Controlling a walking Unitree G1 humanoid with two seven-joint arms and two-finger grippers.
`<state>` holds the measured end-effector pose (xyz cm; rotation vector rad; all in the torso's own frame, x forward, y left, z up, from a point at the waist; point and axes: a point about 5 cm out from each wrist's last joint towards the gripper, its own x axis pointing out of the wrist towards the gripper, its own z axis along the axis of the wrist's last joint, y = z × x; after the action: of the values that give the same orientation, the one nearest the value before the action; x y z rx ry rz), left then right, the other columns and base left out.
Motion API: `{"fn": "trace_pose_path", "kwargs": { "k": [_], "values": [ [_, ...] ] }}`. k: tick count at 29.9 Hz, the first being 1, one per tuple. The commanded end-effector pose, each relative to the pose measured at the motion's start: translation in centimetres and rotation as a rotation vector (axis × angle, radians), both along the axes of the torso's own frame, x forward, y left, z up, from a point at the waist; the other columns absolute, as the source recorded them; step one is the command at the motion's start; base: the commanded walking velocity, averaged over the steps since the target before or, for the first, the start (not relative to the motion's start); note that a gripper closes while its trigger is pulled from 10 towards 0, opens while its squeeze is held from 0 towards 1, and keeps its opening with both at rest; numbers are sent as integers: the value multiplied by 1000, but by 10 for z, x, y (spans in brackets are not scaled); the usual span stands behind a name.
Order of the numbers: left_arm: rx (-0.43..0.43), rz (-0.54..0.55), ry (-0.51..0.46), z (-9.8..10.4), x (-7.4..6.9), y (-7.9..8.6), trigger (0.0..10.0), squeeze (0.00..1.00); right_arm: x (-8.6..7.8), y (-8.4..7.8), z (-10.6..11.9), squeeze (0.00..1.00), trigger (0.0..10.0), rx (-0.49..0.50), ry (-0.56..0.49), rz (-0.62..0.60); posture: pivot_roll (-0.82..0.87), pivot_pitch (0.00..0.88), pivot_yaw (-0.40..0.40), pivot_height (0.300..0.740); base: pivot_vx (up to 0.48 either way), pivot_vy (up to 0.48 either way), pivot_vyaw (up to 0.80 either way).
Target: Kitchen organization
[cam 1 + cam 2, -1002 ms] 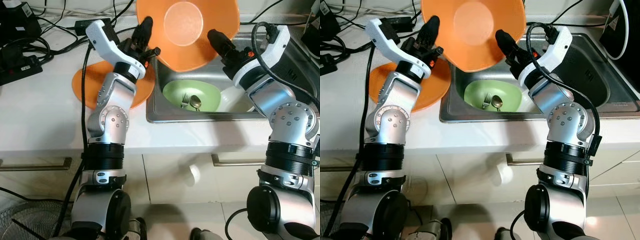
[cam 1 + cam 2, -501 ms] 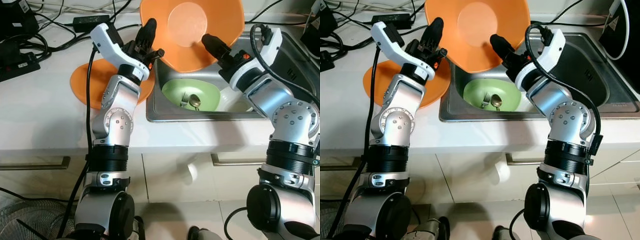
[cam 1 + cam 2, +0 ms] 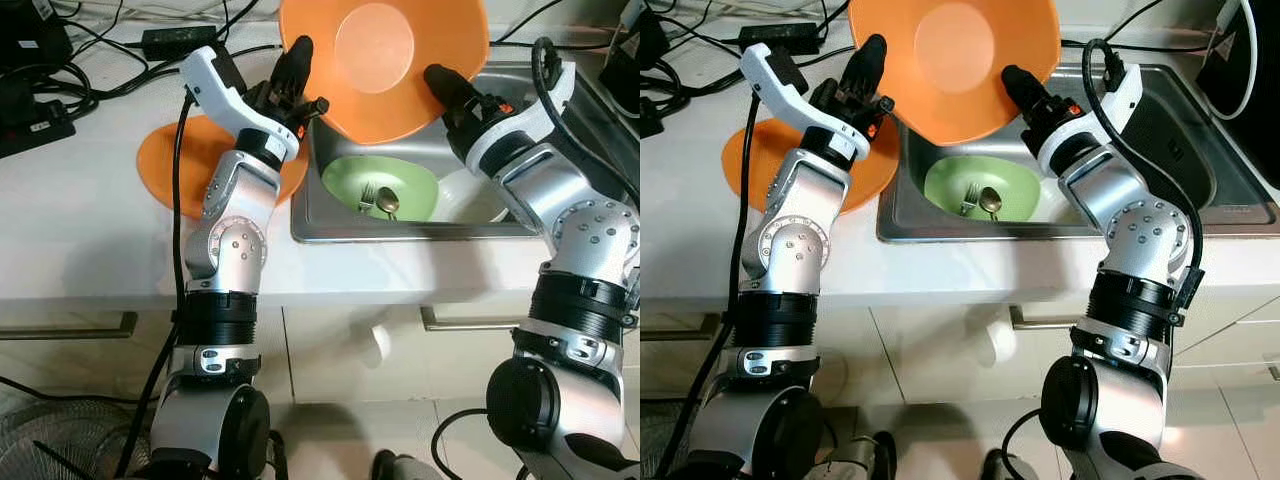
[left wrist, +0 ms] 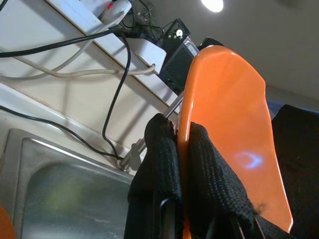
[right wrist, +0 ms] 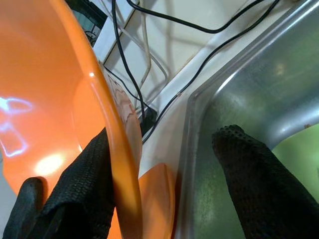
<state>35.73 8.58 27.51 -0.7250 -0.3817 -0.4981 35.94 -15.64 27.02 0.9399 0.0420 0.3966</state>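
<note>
The orange bowl (image 3: pixel 382 60) stands tilted on edge above the sink (image 3: pixel 560 110), hollow facing the robot. Left tool (image 4: pixel 182 164) pinches its rim; right tool (image 5: pixel 164 179) gapes apart.

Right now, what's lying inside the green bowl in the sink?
The green bowl holds a fork and a spoon, side by side near its middle. The raised orange bowl stops short of its far rim, so that edge is visible.
</note>
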Motion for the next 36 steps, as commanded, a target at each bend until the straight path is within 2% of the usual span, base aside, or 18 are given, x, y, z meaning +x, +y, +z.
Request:
{"fn": "trace_pose_path", "kwargs": {
  "k": [1,2,3,9,16,17,18,19,34,36],
  "values": [
    [-50,-35,-52,10,-7,-9,0,0,1,0,2,0,3020,17,9,-5,-36,147,-26,740,0,0,0],
    [-50,-35,-52,10,-7,-9,0,0,1,0,2,0,3020,17,9,-5,-36,147,-26,740,0,0,0],
    [-51,-41,-50,10,-7,-11,0,0,1,3,2,0,10000,20,12,13,-38,147,-29,740,0,0,0],
    [-60,-66,-36,8,-7,-15,0,0,-2,16,-1,0,10000,14,24,67,-39,150,-33,740,0,0,0],
    [-58,-92,-27,6,-8,-18,0,0,-2,17,1,0,10000,14,19,83,-44,153,-36,740,0,0,0],
    [-59,-93,-26,6,-8,-18,0,0,-1,16,1,0,2784,14,18,74,-45,152,-35,740,0,0,0],
    [-60,-93,-25,6,-7,-18,0,0,-1,15,1,0,2784,15,19,69,-45,153,-36,740,0,0,0],
    [-63,-95,-25,6,-7,-18,0,0,-1,14,1,0,0,17,19,65,-46,157,-34,740,0,0,0],
    [-50,-115,-12,4,-6,-18,0,0,1,2,-3,0,0,24,49,-13,-44,154,-28,740,0,0,0],
    [-12,-110,4,0,-6,-21,0,0,2,-2,-4,0,0,15,57,-37,-46,157,-28,740,0,0,0]
  ]
}}
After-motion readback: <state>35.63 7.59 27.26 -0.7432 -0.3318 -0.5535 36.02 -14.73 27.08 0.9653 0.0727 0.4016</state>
